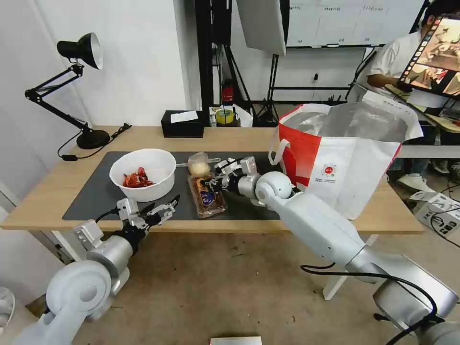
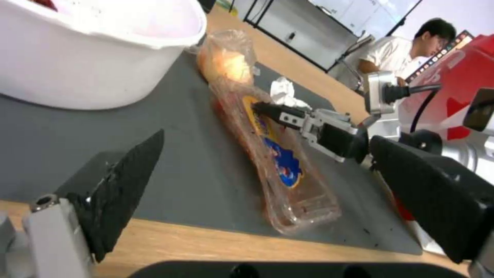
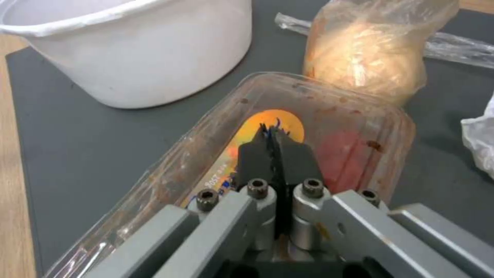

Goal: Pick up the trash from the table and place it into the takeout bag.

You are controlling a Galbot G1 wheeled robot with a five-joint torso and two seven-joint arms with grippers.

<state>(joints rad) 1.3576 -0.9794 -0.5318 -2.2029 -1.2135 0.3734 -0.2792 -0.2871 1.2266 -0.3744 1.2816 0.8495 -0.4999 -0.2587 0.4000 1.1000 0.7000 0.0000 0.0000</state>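
Table (image 1: 43, 201): light wood, carrying a dark grey mat (image 1: 91, 196) across its middle. Takeout bag (image 1: 345, 153): stands upright and open on the table's right end, just off the mat's right edge, foil lining showing, red logo facing the robot. White bowl (image 1: 143, 173): on the mat's left half, red shells lying in it toward its left side. Clamshell tray (image 1: 207, 195): flat on the mat just right of the bowl, long axis running from the near mat edge toward the back; lid down, orange and blue label visible through the plastic, reddish smears inside. Clear bag with the yellowish lump (image 1: 199, 166): touching the tray's far end, between the bowl and the right arm. Crumpled tissue (image 2: 284, 92): on the mat behind the tray, beside the right arm's wrist. Right pincer (image 3: 273, 133): reaches in from the right over the tray, its dark tips pressed together with no gap and resting on or just above the lid at the orange label; cannot tell whether any plastic is pinched between them. Left pincer (image 1: 163, 207): hangs at the near edge of the table in front of the bowl, spread wide, holding nothing, aimed across toward the tray's left side.
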